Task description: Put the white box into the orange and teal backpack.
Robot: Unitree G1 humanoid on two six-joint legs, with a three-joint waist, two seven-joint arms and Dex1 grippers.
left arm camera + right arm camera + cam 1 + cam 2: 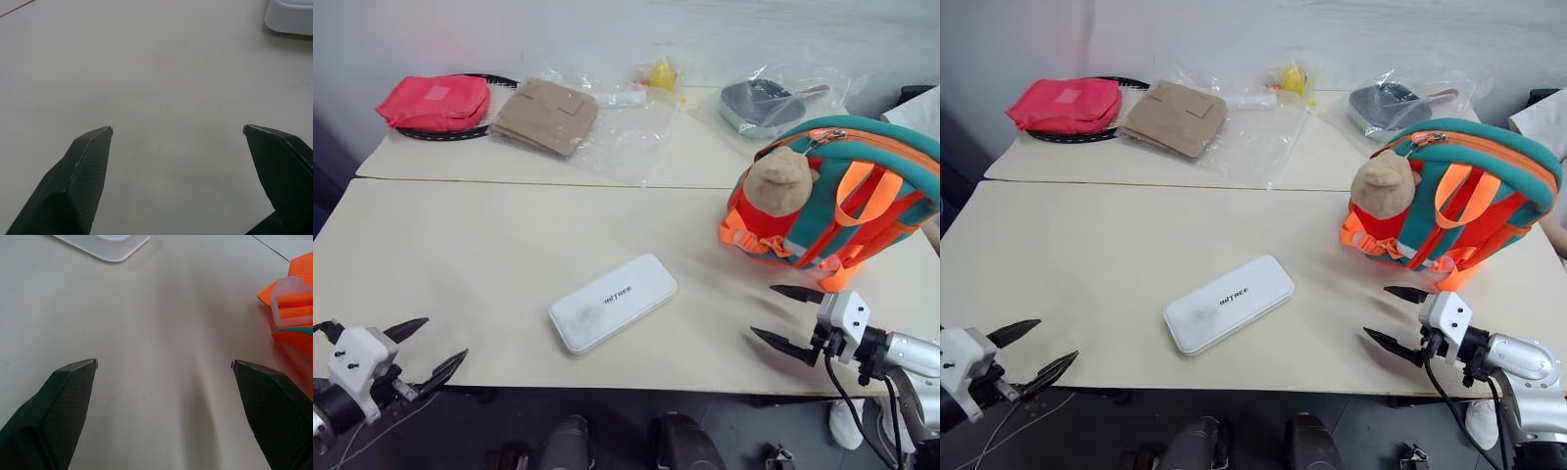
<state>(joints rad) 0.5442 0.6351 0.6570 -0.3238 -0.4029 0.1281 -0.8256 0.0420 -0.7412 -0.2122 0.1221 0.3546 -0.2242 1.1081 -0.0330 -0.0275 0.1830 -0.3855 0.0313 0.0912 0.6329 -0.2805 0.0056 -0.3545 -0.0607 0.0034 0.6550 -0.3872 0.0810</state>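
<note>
Because the white box (613, 302) lies flat on the tabletop (489, 255) near its front edge, between the left gripper (424, 350) and the right gripper (785, 315), whose fingers both stand wide and empty, a shallow pinch could slip off its smooth rounded edge or push it off. The orange and teal backpack (847, 191) at the far right looks zipped, so the box may find no opening.

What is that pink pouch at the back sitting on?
The pink pouch lies on a round black-rimmed object; the rim's edges and some pale mesh show, and the pouch hides the rest.
</note>
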